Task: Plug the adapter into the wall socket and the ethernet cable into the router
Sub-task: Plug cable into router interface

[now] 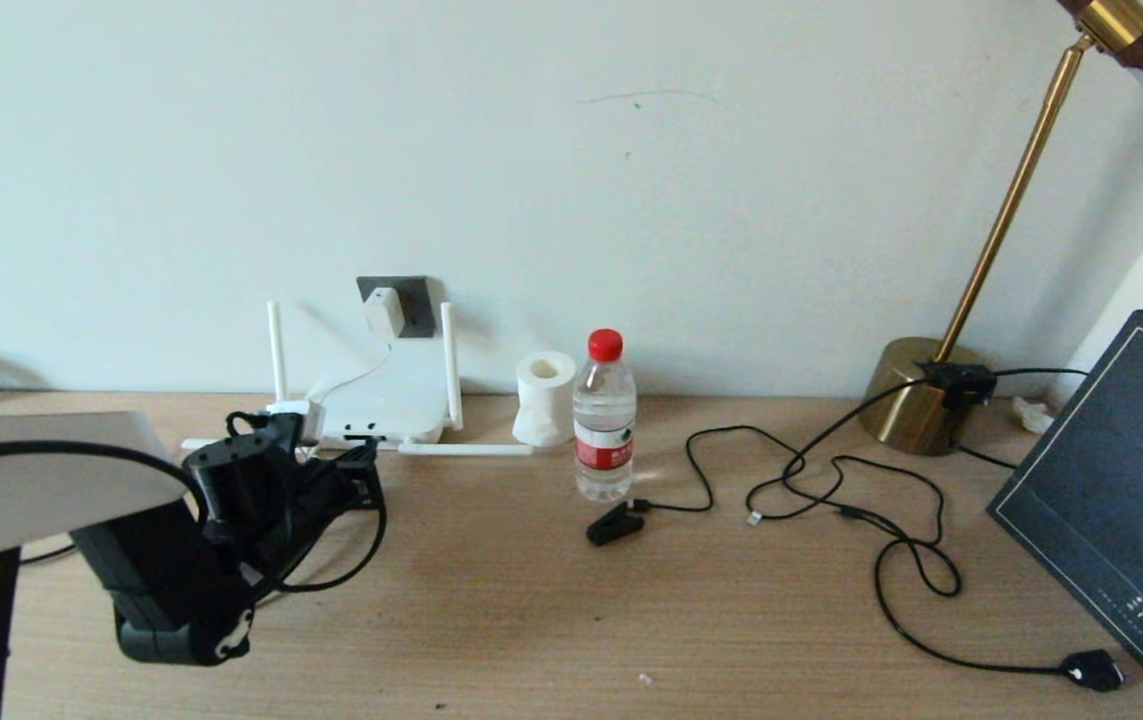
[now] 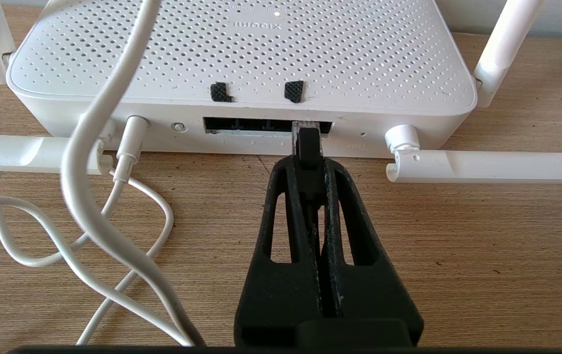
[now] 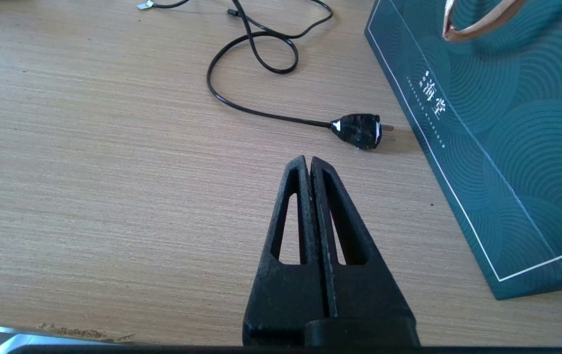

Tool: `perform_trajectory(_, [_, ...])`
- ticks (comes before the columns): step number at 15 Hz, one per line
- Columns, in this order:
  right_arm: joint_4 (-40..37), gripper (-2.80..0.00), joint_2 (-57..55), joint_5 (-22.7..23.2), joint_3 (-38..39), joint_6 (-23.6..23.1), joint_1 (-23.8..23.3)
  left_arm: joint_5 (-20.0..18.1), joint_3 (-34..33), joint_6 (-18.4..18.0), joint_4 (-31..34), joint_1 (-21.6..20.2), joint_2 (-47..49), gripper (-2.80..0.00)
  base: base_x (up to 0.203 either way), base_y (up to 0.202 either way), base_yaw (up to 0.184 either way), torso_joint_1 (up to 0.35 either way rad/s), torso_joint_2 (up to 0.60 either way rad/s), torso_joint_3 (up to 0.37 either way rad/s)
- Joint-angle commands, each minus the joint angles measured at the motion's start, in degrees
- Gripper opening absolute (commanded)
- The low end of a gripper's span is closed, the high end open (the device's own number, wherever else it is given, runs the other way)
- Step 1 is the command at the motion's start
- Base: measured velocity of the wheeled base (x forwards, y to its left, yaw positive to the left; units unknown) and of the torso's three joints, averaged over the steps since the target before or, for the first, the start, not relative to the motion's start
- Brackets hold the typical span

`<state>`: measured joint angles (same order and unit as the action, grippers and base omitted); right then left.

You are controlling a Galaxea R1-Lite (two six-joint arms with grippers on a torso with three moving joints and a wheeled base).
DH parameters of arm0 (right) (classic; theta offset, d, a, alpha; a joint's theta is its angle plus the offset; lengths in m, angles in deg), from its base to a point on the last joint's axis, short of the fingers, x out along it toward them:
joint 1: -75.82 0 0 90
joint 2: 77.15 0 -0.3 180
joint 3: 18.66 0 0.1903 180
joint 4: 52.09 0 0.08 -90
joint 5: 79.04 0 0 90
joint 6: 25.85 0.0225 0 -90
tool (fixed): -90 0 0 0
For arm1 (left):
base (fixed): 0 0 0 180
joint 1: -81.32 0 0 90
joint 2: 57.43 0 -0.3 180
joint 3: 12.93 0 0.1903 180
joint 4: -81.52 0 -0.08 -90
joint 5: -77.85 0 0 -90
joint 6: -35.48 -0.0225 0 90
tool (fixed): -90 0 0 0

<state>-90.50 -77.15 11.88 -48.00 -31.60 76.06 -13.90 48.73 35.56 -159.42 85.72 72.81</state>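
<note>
The white adapter [image 1: 383,313] sits on the dark grey wall socket [image 1: 415,300], its thin white cord [image 2: 89,196] trailing down past the router. The white router [image 1: 386,400] lies below it with antennas spread. My left gripper [image 1: 359,462] is at the router's front edge, shut on the ethernet cable [image 1: 383,520]. In the left wrist view the left gripper [image 2: 309,164] pinches the black connector [image 2: 306,145], whose clear tip is inside the router's [image 2: 241,49] dark port slot [image 2: 241,125]. My right gripper [image 3: 309,160] hovers shut and empty over bare table.
A water bottle [image 1: 604,420], tissue roll [image 1: 544,397] and black clip plug [image 1: 614,523] stand right of the router. Thin black cords [image 1: 831,480] run to a brass lamp [image 1: 916,400]. A black plug [image 3: 359,130] lies beside a dark teal bag [image 3: 507,123].
</note>
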Motion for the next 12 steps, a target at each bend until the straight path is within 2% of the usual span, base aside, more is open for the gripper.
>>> perform_trajectory(1, [-0.07, -2.80, -0.09, 0.05, 0.00, -0.05, 0.02, 0.00, -0.68, 0.01, -0.33, -0.01, -0.08, -2.80, 0.000, 0.000, 0.000, 0.000, 0.00, 0.000])
perform_trajectory(12, [-0.07, -2.80, -0.09, 0.05, 0.00, -0.05, 0.02, 0.09, -1.19, 0.01, -0.50, -0.01, -0.52, -2.80, 0.000, 0.000, 0.000, 0.000, 0.00, 0.000])
